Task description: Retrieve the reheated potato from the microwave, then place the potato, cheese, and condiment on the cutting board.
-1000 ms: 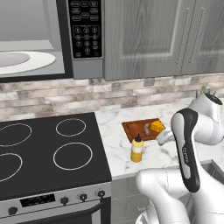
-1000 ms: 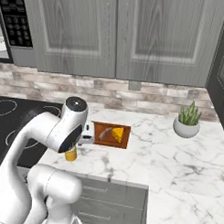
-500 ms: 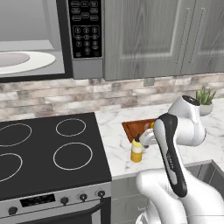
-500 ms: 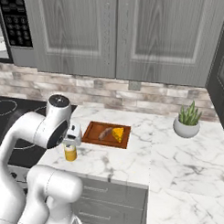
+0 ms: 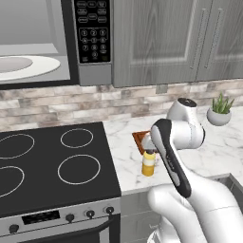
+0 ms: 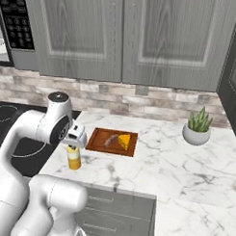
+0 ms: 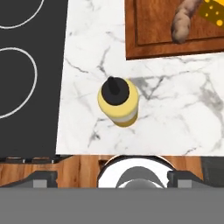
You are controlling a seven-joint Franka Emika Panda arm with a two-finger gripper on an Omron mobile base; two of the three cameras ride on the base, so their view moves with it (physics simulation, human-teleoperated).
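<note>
The yellow condiment bottle (image 7: 118, 103) with its dark cap stands upright on the marble counter, just left of the cutting board (image 6: 96, 138). On the board lie the brown potato (image 6: 110, 140) and the yellow-orange cheese (image 6: 124, 141), side by side. My gripper (image 6: 74, 144) hangs open right above the bottle (image 6: 73, 158) and points down at it; its fingertips (image 7: 43, 178) stand wide apart with nothing between them. In the left base view my arm hides most of the board (image 5: 138, 137), and the bottle (image 5: 148, 164) shows below my hand. The microwave (image 5: 92, 71) at upper left shows its white plate (image 5: 23, 66).
The black cooktop (image 5: 47, 166) lies close on the bottle's left. A small potted plant (image 6: 196, 130) stands at the back right of the counter. Grey cabinets (image 6: 122, 38) hang above. The counter's front edge runs just in front of the bottle in the hand view.
My arm has swung left, from over the cutting board to a spot directly above the condiment bottle. The bottle, potato and cheese have stayed where they were.
</note>
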